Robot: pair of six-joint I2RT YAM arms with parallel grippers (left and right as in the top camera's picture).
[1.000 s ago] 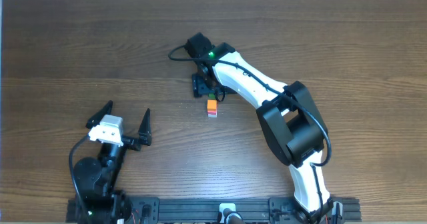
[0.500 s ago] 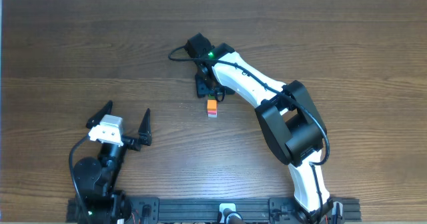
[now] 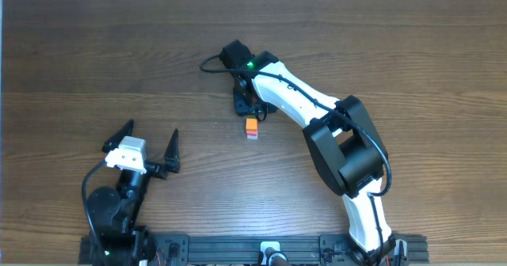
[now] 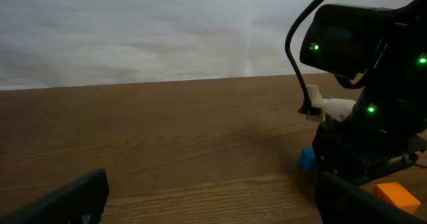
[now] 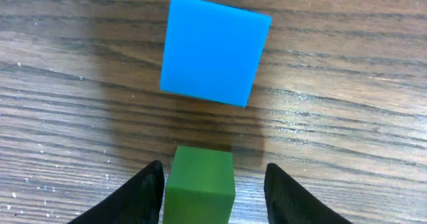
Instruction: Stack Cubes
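The right tool [image 3: 245, 106], seen at upper centre of the top view, is held spread around the green cube [image 5: 200, 187]. A gap is left at one finger, so no pinch is judged made. The blue cube [image 5: 215, 49] lies just beyond it on the tabletop [image 5: 347, 117]. Just below, the orange cube [image 3: 252, 123] is set on a red one above a pale one, probably as the stack's start. The left tool [image 3: 152, 130] is kept spread at lower left, clear of the work.

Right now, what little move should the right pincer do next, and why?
Probably close the right pincer on the green cube. The cube sits between its jaws with a gap on one side, so it doesn't look gripped yet. The blue cube lies just beyond.
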